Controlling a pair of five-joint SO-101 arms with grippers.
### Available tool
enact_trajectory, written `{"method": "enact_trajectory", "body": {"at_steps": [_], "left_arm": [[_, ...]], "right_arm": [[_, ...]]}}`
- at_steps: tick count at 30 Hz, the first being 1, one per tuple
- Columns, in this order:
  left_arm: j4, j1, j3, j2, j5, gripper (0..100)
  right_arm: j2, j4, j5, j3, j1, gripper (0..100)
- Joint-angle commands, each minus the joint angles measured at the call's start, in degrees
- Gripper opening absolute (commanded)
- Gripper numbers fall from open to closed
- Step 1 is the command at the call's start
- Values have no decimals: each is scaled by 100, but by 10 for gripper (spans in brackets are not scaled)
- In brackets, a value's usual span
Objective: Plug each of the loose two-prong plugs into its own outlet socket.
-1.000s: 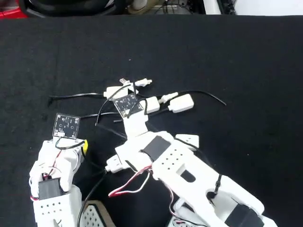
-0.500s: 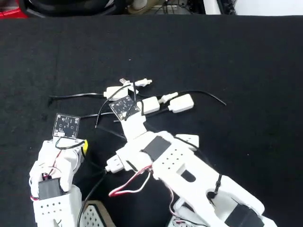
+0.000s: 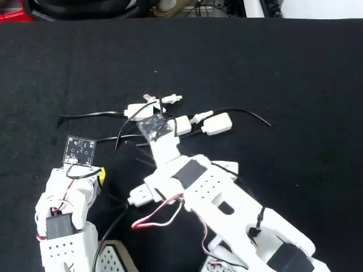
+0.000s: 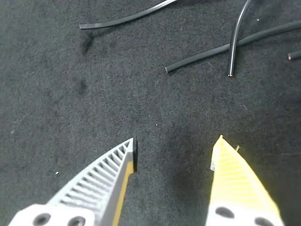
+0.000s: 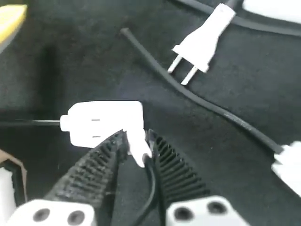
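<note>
In the right wrist view my right gripper (image 5: 138, 143) is shut on a white two-prong plug (image 5: 135, 147) with a black cord, held against the end of a white outlet socket (image 5: 104, 123). A loose white plug (image 5: 203, 41) lies farther off, prongs bare. From above, the right gripper (image 3: 154, 126) sits in the cluster of sockets (image 3: 218, 123) and plugs (image 3: 171, 99) at mid-table. My left gripper (image 4: 174, 150) hangs open over bare black cloth, at the lower left in the high view (image 3: 79, 151), nothing between its fingers.
Black cords (image 4: 225, 47) cross the cloth ahead of the left gripper and loop around the cluster (image 3: 249, 115). Another white piece (image 5: 288, 165) lies beside the right gripper. Black cloth (image 3: 283, 68) covers the table, open at the back and right.
The right gripper swung slightly left, then back right, staying in the cluster with the plug. The left arm has not moved.
</note>
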Motion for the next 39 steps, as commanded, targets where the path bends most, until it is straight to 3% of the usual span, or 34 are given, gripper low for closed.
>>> {"method": "enact_trajectory", "body": {"at_steps": [1, 11, 16, 22, 30, 32, 39], "left_arm": [[-79, 48, 92, -53, -44, 272], [-88, 48, 92, -53, -35, 272], [-88, 48, 101, -53, -35, 272], [-97, 48, 110, -53, -44, 272], [-97, 48, 110, -53, -53, 272], [-97, 48, 110, -53, -53, 272], [-18, 57, 4, -53, -18, 272]], "right_arm": [[-13, -211, 44, 163, -510, 11], [171, -352, 88, 224, -1011, 12], [321, -167, 536, -22, -1002, 48], [321, 1029, 176, -1024, -923, 334], [321, 3631, 431, -2774, -756, 246], [321, 4413, 897, -3090, -396, 216], [-101, 4378, 2602, -3468, 2462, 30]]}}
